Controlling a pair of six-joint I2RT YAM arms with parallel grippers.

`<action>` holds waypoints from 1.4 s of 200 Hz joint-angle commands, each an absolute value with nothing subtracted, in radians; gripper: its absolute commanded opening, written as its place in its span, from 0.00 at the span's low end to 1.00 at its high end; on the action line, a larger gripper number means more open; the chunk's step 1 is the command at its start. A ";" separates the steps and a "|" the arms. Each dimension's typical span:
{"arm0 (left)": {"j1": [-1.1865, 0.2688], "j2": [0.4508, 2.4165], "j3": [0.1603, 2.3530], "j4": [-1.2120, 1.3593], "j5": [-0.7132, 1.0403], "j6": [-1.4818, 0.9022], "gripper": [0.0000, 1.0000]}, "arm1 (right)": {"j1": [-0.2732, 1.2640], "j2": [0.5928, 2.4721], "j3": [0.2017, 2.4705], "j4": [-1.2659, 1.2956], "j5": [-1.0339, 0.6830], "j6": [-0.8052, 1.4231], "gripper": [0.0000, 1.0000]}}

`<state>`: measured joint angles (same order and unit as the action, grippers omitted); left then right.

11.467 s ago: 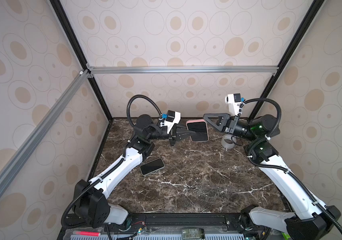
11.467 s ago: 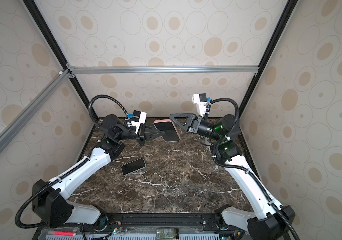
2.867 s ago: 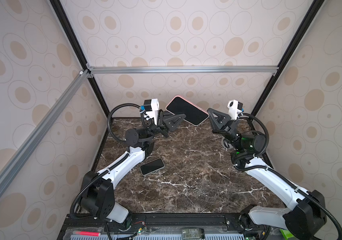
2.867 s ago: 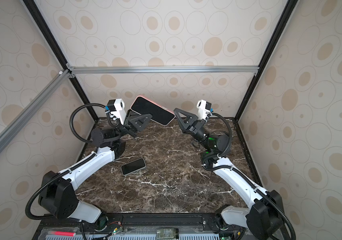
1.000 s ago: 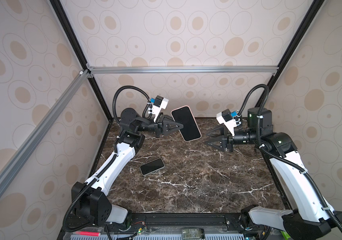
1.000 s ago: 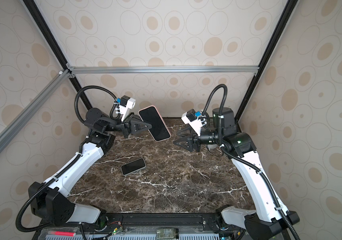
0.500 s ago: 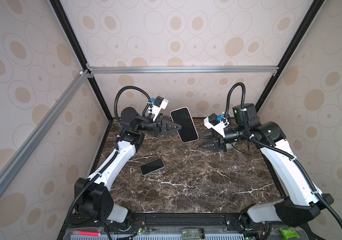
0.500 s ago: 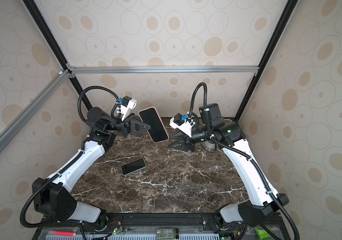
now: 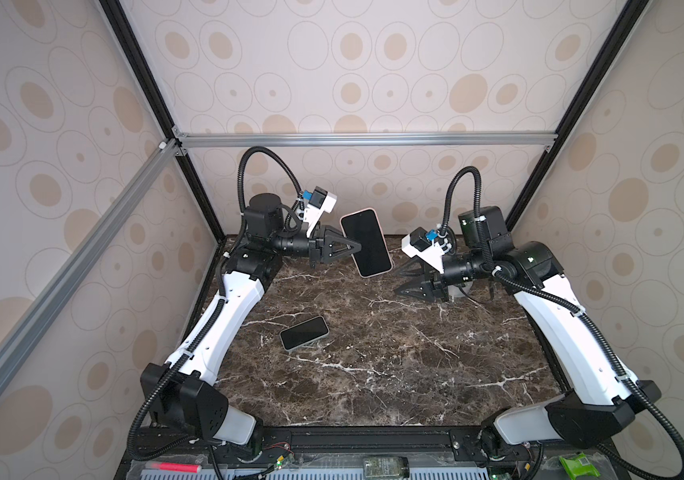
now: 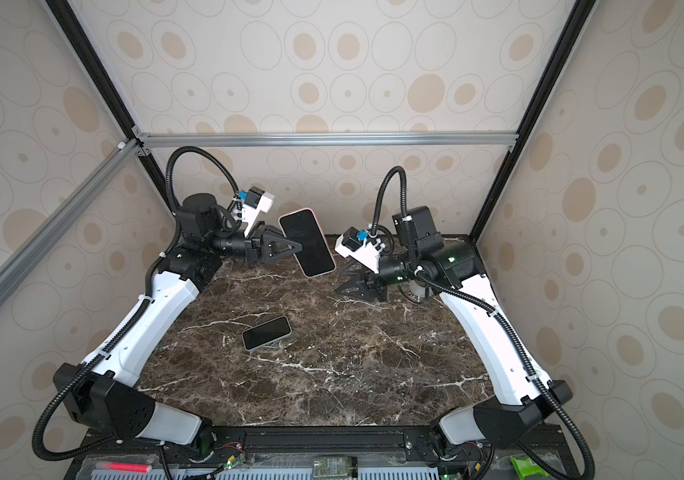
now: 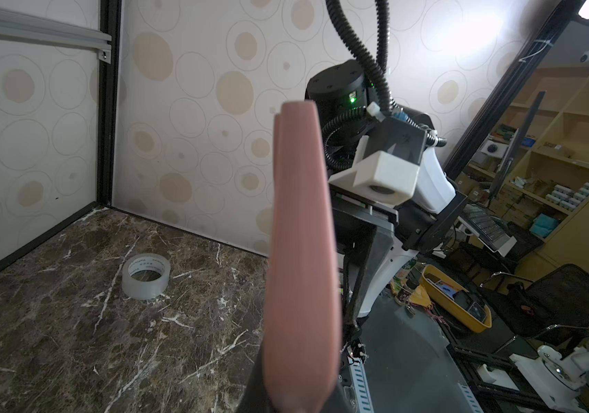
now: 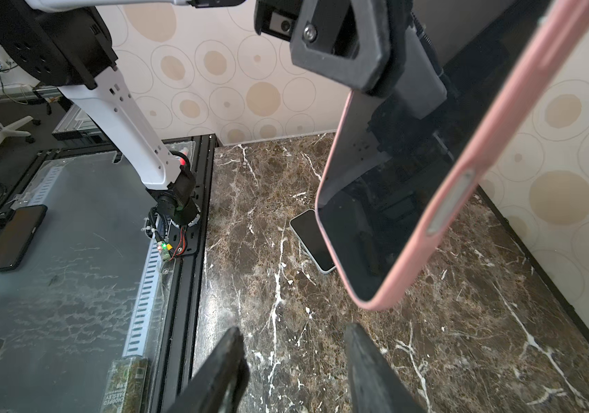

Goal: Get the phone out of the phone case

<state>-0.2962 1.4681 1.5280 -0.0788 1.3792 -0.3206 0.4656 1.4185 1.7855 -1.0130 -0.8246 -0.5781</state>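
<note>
Obs: left gripper (image 9: 354, 248) clamped shut on cased phone (image 9: 366, 243), held aloft over rear of table (image 9: 394, 365). Right gripper (image 9: 403, 281) half open, empty, just beside its lower end. Step: presenting for extraction, phone seated in pink case (image 12: 479, 153). Next, likely: right jaws pinch case edge and peel. Count: two phones (second phone (image 9: 304, 333) lies on table), one case, one tape roll (image 11: 146, 275).

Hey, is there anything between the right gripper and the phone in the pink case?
Nothing visible. Only open air separates the open right gripper from the pink-cased phone, held aloft by the left gripper. The other phone lies on the table, well aside.
</note>
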 commanded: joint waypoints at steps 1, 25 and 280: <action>-0.291 1.455 1.564 -0.185 1.384 -0.193 0.00 | 0.473 1.420 1.796 -1.056 -0.808 -0.627 0.49; -0.291 1.467 1.613 -0.301 1.378 -0.095 0.00 | 0.474 1.434 1.814 -1.079 -0.763 -0.640 0.49; -0.337 1.482 1.703 -0.625 1.341 0.172 0.00 | 0.588 1.563 1.896 -1.153 -0.752 -0.856 0.02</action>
<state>-0.3332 1.4914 1.6581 -0.6380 1.3388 0.1841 0.5503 1.5867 1.9209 -1.1599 -0.7105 -0.7689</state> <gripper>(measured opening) 0.118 0.136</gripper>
